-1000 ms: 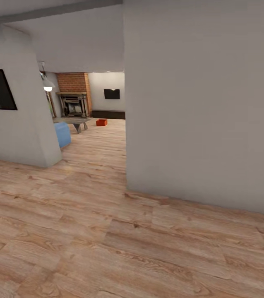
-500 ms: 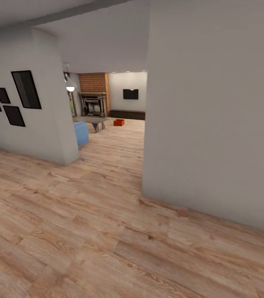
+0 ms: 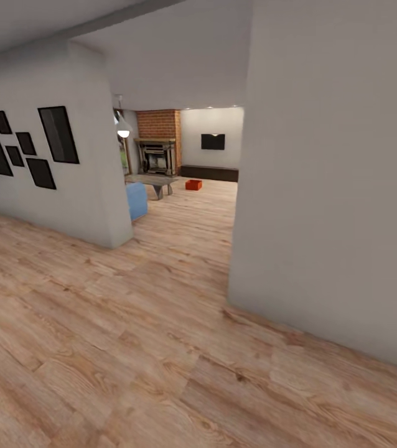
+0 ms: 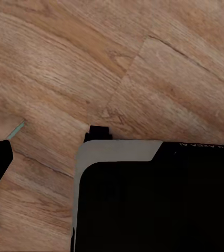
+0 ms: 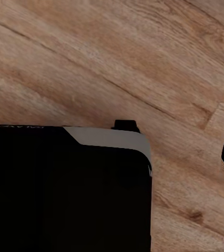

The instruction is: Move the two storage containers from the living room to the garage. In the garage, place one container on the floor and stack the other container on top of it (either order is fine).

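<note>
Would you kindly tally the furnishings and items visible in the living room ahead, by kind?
Orange-red storage container: 1
Brick fireplace: 1
Blue sofa: 1
Low table: 1
Wall screen: 1
Hanging lamp: 1
Total: 6

We see a brick fireplace (image 3: 159, 146) at the far end of the opening. A low table (image 3: 154, 181) stands just in front of it, and a blue seat (image 3: 136, 200) sits nearer us than the table. Beside the fireplace a dark screen (image 3: 213, 142) hangs on the wall. Black frames (image 3: 58, 134) cover the white wall short of the fireplace.
</note>
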Motion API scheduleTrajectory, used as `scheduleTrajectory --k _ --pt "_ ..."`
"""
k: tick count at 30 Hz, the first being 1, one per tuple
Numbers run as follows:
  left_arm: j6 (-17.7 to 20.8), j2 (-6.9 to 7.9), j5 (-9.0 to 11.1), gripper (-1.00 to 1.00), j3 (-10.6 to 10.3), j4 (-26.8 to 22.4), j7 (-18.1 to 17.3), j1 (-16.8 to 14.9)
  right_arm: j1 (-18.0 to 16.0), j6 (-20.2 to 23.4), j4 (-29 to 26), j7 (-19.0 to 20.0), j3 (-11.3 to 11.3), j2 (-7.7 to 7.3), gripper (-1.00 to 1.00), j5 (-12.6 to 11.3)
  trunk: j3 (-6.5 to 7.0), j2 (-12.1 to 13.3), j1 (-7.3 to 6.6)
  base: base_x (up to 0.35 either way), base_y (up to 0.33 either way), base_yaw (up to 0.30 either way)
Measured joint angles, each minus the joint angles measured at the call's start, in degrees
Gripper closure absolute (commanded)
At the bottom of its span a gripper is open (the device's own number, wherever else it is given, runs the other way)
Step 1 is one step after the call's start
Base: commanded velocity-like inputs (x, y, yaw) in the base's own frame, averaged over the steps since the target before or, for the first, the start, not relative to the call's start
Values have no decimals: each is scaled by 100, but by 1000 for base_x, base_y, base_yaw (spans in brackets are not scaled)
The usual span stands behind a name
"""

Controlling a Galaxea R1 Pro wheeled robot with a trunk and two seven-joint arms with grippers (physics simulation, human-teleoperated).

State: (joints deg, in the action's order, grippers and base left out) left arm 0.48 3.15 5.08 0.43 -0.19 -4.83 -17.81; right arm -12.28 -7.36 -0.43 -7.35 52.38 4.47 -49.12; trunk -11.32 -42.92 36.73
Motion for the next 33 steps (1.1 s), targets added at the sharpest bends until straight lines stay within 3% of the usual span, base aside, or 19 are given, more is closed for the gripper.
scheduleTrajectory --k 14,33 --pt "0 0 -5 -100 0 0 0 0 0 33 0 -50 -26 0 -100 -43 0 0 0 322 0 7" --pt "0 0 -6 -100 0 -2 0 1 -1 10 2 -51 -39 0 -100 -58 19 0 0 322 0 252"
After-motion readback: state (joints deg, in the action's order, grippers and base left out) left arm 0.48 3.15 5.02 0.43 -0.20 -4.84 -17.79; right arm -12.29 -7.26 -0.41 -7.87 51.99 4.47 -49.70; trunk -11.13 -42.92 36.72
